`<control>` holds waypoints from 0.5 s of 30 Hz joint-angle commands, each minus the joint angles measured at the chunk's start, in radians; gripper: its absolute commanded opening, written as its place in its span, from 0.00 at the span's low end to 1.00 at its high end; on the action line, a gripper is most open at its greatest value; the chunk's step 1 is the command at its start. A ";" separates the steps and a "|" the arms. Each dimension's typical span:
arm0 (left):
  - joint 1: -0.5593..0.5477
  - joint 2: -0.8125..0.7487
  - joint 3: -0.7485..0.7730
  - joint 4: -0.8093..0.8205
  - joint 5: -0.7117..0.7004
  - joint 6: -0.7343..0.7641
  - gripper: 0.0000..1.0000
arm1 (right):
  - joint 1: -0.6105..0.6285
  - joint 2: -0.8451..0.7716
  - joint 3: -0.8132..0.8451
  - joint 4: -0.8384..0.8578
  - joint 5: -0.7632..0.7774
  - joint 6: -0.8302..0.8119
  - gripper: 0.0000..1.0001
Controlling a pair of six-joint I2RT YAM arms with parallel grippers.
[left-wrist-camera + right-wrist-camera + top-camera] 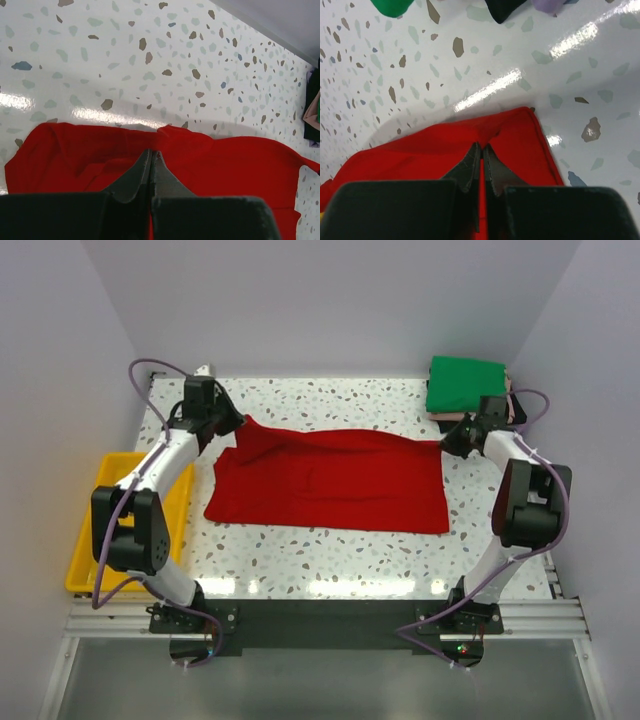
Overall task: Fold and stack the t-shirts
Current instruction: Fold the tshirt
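A bright red t-shirt (330,480) lies spread across the middle of the table, stretched between both arms. My left gripper (236,424) is shut on its far left edge; the left wrist view shows the jaws (151,151) pinching a fold of the red t-shirt (240,170). My right gripper (447,441) is shut on the far right corner, and in the right wrist view its jaws (482,145) clamp the red t-shirt (420,150) near the hem. A stack of folded t-shirts with a green one (465,385) on top sits at the back right.
A yellow plastic tray (108,480) hangs off the table's left side behind the left arm. White walls close in the back and sides. Edges of the folded green shirt (392,6) and a dark shirt (502,9) show just beyond the right gripper.
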 commanded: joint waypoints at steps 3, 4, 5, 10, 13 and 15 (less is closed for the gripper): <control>0.010 -0.132 -0.085 0.050 0.005 -0.003 0.00 | -0.010 -0.106 -0.075 0.025 -0.018 0.013 0.00; 0.010 -0.157 -0.114 0.047 0.005 -0.007 0.00 | -0.016 -0.115 -0.097 0.013 -0.016 0.016 0.00; 0.010 -0.168 -0.131 0.047 0.008 -0.008 0.00 | -0.021 -0.123 -0.110 0.011 -0.012 0.016 0.00; 0.010 -0.238 -0.247 0.051 0.023 -0.023 0.00 | -0.044 -0.183 -0.177 -0.017 0.002 0.014 0.00; 0.010 -0.264 -0.301 0.054 0.037 -0.033 0.00 | -0.059 -0.207 -0.206 -0.035 0.002 0.004 0.00; 0.010 -0.278 -0.322 0.053 0.039 -0.036 0.00 | -0.065 -0.216 -0.221 -0.038 -0.003 0.002 0.00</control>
